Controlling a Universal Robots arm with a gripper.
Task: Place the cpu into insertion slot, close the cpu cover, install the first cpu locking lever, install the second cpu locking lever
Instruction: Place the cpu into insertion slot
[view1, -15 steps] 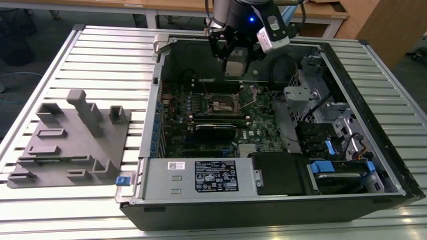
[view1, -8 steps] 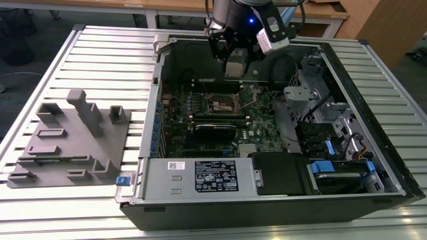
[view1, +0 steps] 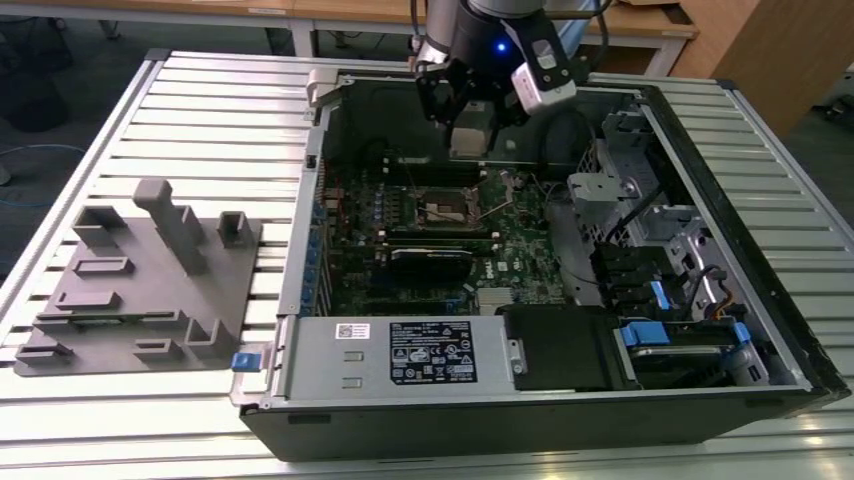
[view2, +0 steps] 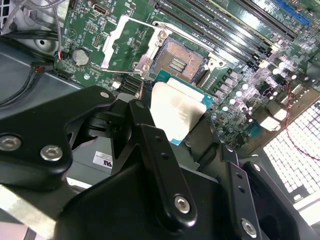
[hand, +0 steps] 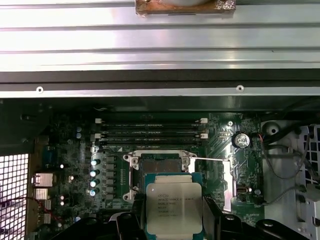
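The pincer (view1: 470, 135), top middle of the exterior view, grips the cpu (hand: 173, 207), tiny print up, near the open insertion slot (hand: 160, 164).

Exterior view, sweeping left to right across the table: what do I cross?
grey fixture block → case's left wall → insertion slot → drive bays. The gripper, shut on the cpu, hangs roughly over the slot, so it is left out of the order.

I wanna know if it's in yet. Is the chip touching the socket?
Apart. In the exterior view the gripper hangs well above the socket; the second wrist view shows it holding the chip.
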